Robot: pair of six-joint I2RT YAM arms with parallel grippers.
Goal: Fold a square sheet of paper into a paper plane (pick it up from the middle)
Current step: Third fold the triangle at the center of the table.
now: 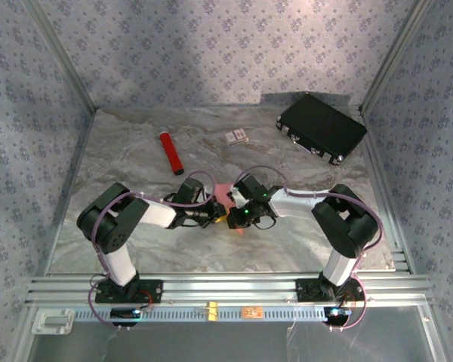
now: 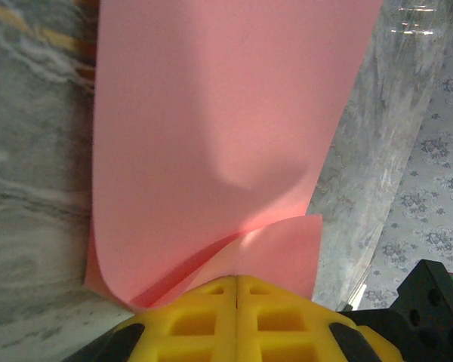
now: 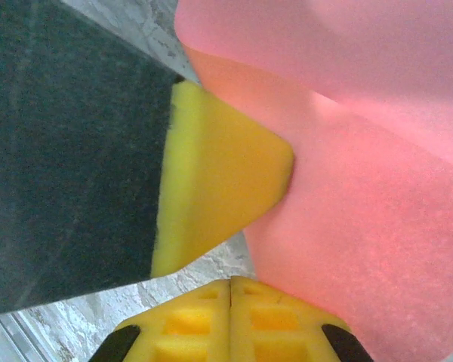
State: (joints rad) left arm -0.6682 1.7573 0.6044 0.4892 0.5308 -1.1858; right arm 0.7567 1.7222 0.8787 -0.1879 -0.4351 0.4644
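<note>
Square sheet of paper (image 2: 211,136) is sitting mid-tabletop (image 1: 136,249) between the arms, one edge curling over. The left gripper (image 2: 236,290) jaws are clamping that edge, and the right gripper (image 3: 230,290) jaws are pressing together beside it. No crisp crease is showing, so most folds are likely pending.

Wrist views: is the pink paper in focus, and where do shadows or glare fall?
Left wrist view: the square sheet of paper is soft, with a rounded shadow across its middle and glare on the table at top right. Right wrist view: the sheet is blurred, too close to the lens, and brightest at upper right.
</note>
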